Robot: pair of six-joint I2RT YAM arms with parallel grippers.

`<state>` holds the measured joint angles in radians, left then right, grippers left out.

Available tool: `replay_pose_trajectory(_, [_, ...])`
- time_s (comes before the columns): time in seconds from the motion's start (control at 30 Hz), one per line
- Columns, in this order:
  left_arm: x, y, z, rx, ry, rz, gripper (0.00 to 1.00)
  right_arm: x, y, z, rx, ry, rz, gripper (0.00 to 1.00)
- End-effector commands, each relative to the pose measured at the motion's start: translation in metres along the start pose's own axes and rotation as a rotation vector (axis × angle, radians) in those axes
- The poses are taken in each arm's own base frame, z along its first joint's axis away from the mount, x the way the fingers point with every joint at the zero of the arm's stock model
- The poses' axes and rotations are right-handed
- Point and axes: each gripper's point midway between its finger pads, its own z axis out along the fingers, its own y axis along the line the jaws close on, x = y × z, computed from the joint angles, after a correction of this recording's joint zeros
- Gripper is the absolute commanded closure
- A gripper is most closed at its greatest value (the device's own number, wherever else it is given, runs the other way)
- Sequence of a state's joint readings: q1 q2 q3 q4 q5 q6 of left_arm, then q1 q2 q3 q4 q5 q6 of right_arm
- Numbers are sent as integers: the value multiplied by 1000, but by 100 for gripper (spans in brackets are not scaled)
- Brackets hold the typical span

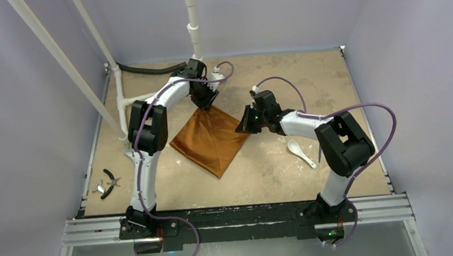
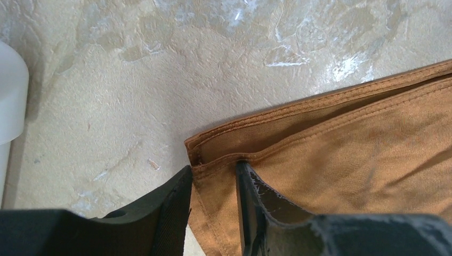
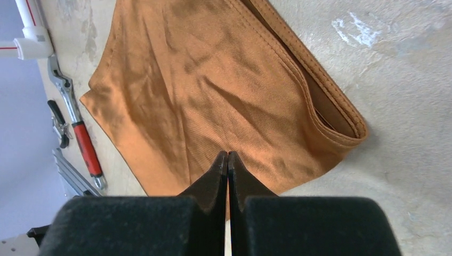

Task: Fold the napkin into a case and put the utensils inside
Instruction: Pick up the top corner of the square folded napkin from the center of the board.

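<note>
1. The napkin (image 1: pixel 211 142) is lying doubled over near the middle of the table (image 1: pixel 318 78). It is sitting as a rough diamond, with one corner pointing away from the arm bases and one pointing toward them. It is not yet forming a long narrow case.
2. Its open edge, where two hemmed layers are showing one over the other, is running along the far-right side between the far corner and the right-hand corner. I judge that the next fold is turning on this edge, with the opposite near-left side as the direction to carry it.
3. The left gripper (image 2: pixel 213 169) is sitting at the far corner. Its fingers are standing a narrow gap apart with the upper layer's hem lying between them, and the cloth is not visibly being squeezed.
4. The right gripper (image 3: pixel 228 156) is sitting at the right-hand corner with its tips over the cloth's margin. Its fingers are pressing flat together, and whether a layer is caught between them I cannot tell.
5. Each arm is therefore working one end of the same edge, and neither is nearer to it than the other.
6. The white spoon (image 1: pixel 301 152) is waiting well apart, beside the right arm.
7. The red-handled tool (image 3: pixel 85 144) is lying off past the napkin's left side.
</note>
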<state>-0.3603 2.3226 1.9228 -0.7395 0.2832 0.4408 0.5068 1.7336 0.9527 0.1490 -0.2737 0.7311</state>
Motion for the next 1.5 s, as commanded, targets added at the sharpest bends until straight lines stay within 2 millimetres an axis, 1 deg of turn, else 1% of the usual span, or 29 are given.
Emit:
replay_pose_trajectory(0.0, [-14, 10, -1, -29, -38, 22, 67, 3, 6, 5, -41, 7, 8, 100])
replay_pose_trajectory(0.2, [-13, 11, -4, -44, -37, 24, 69, 8, -1, 10, -26, 19, 8, 100])
replay_pose_trajectory(0.37, [-19, 10, -11, -46, -65, 21, 80, 14, -10, 16, -5, 37, 8, 100])
replay_pose_trajectory(0.5, [-29, 12, -22, -93, -104, 47, 92, 21, -19, 23, 9, 49, 31, 100])
replay_pose_trajectory(0.6, [-36, 10, -29, -132, -127, 78, 93, 31, -28, 26, 17, 65, 54, 100])
replay_pose_trajectory(0.7, [-38, 6, -33, -150, -127, 90, 91, 34, -30, 29, 22, 79, 59, 100])
replay_pose_trajectory(0.8, [-34, 4, -34, -157, -115, 83, 86, 30, -26, 29, 15, 80, 55, 100])
replay_pose_trajectory(0.93, [-31, 8, -43, -206, -117, 63, 85, 19, -16, 27, 3, 62, 42, 100])
replay_pose_trajectory(1.07, [-31, 14, -51, -265, -138, 43, 86, 5, -2, 25, -22, 36, 33, 100])
replay_pose_trajectory(1.1, [-29, 13, -51, -268, -138, 42, 85, 2, 2, 24, -31, 30, 32, 100])
replay_pose_trajectory(1.17, [-24, 12, -49, -264, -129, 38, 76, -4, 11, 22, -51, 21, 31, 100])
replay_pose_trajectory(1.23, [-21, 11, -47, -256, -116, 34, 72, -12, 20, 21, -69, 9, 26, 100])
replay_pose_trajectory(1.27, [-20, 10, -46, -252, -114, 31, 71, -15, 22, 22, -71, 8, 25, 100])
replay_pose_trajectory(1.3, [-20, 10, -45, -251, -113, 30, 71, -17, 24, 23, -74, 6, 25, 100])
replay_pose_trajectory(1.33, [-21, 10, -45, -250, -114, 29, 74, -19, 25, 24, -78, 6, 24, 100])
replay_pose_trajectory(1.47, [-22, 8, -44, -232, -119, 30, 92, -22, 30, 30, -84, 7, 23, 100])
